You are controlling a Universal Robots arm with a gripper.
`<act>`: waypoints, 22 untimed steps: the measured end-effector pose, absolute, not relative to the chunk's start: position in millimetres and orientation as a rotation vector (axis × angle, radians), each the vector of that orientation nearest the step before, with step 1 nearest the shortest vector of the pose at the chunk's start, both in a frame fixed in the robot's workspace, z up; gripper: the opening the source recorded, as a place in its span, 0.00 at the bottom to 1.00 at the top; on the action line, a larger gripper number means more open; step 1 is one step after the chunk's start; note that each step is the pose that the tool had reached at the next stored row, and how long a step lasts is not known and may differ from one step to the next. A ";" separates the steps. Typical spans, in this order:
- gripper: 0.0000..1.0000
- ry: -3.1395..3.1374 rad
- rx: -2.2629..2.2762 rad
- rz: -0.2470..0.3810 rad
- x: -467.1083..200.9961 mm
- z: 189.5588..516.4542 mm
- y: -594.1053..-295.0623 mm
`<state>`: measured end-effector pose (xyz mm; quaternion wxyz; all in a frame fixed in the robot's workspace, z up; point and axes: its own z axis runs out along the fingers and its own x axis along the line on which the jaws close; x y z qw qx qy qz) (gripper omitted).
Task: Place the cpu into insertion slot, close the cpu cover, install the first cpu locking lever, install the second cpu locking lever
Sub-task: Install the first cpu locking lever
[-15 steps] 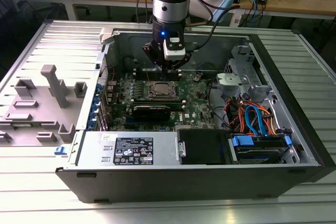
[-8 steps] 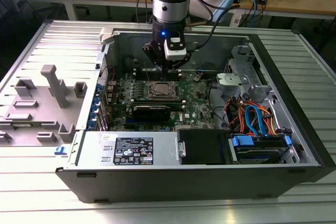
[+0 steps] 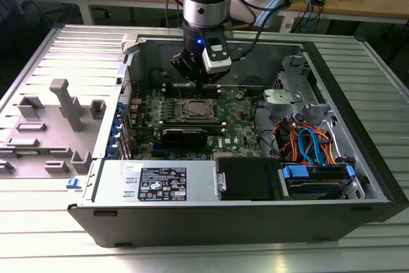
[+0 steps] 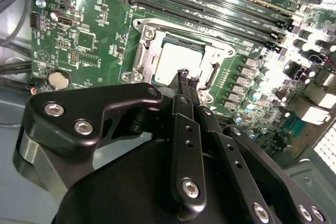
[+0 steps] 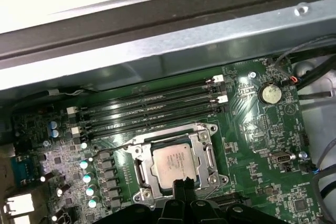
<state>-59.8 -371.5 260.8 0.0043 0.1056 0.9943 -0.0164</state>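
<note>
Gripper pinched closed – seemingly empty, just above cpu cover, down over cpu

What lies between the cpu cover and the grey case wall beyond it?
Long black memory slots run side by side on the green board between the cpu cover and the case wall, in the first wrist view.

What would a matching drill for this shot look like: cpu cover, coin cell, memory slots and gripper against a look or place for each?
Things:
1. cpu cover
2. coin cell
3. memory slots
4. gripper

Descriptions:
A. long black parallel rows
B. round and silver
C. black, poised above the cpu
D. metal frame lying flat around the cpu

Pairs: 1-D, 2-B, 3-A, 4-C
</note>
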 end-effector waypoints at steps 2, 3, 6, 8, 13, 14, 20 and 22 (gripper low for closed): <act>0.11 3.116 0.329 -0.046 -62.0 260.8 -371.6; 0.11 3.116 0.326 -0.041 -63.1 260.8 -371.7; 0.11 3.118 0.315 -0.029 -65.9 260.8 -371.7; 0.11 3.119 0.308 -0.024 -67.8 260.7 -371.7; 0.11 3.121 0.298 -0.019 -72.3 260.8 -371.7; 0.11 3.121 0.298 -0.019 -72.7 260.8 -371.8; 0.11 3.121 0.292 -0.016 -73.5 260.8 -371.8; 0.11 3.122 0.290 -0.015 -73.5 260.8 -371.8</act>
